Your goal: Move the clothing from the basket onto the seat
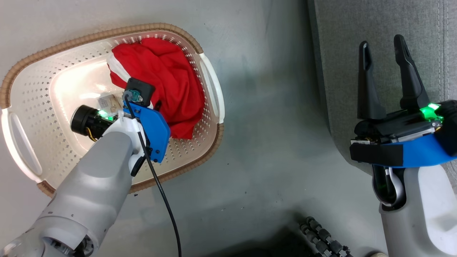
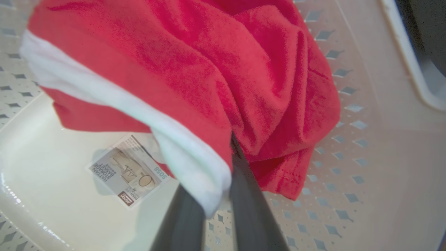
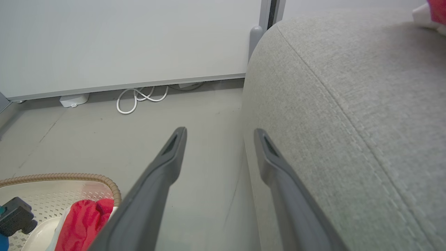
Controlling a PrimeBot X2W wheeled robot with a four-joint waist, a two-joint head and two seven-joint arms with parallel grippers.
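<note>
Clothing: one red, white-trimmed garment lies bunched in the basket, against the end wall nearest the seat. The left gripper reaches into the basket, its fingers clamped on the garment's white hem; the garment is not yet clear of the basket. The right gripper hangs spread and empty beside the seat's rounded corner. A red-and-white scrap at the seat's far edge suggests one garment is already delivered, so this would be the last.

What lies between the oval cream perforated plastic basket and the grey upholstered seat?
Only bare grey floor, per the head view, separates basket and seat.
</note>
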